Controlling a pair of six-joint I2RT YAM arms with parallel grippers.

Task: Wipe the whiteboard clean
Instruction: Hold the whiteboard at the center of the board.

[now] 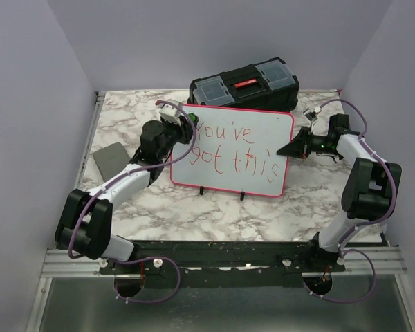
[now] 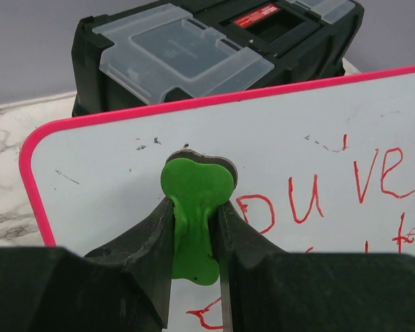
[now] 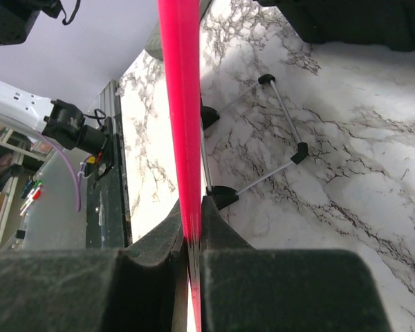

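Observation:
The whiteboard (image 1: 235,149) stands tilted on small black feet in the middle of the table, pink-red rim, red writing "You've got this". My left gripper (image 1: 185,122) is shut on a green eraser (image 2: 195,200) and holds it against the board's upper left corner; the white face (image 2: 111,194) around it is wiped clean with a few specks. My right gripper (image 1: 288,148) is shut on the board's right rim (image 3: 182,111), seen edge-on in the right wrist view. The board's wire stand (image 3: 280,124) shows behind the rim.
A black toolbox (image 1: 243,88) with clear lid compartments and a red label stands just behind the board, also in the left wrist view (image 2: 194,55). A small grey flat pad (image 1: 109,160) lies at the left on the marble table (image 1: 214,211). Lilac walls close three sides.

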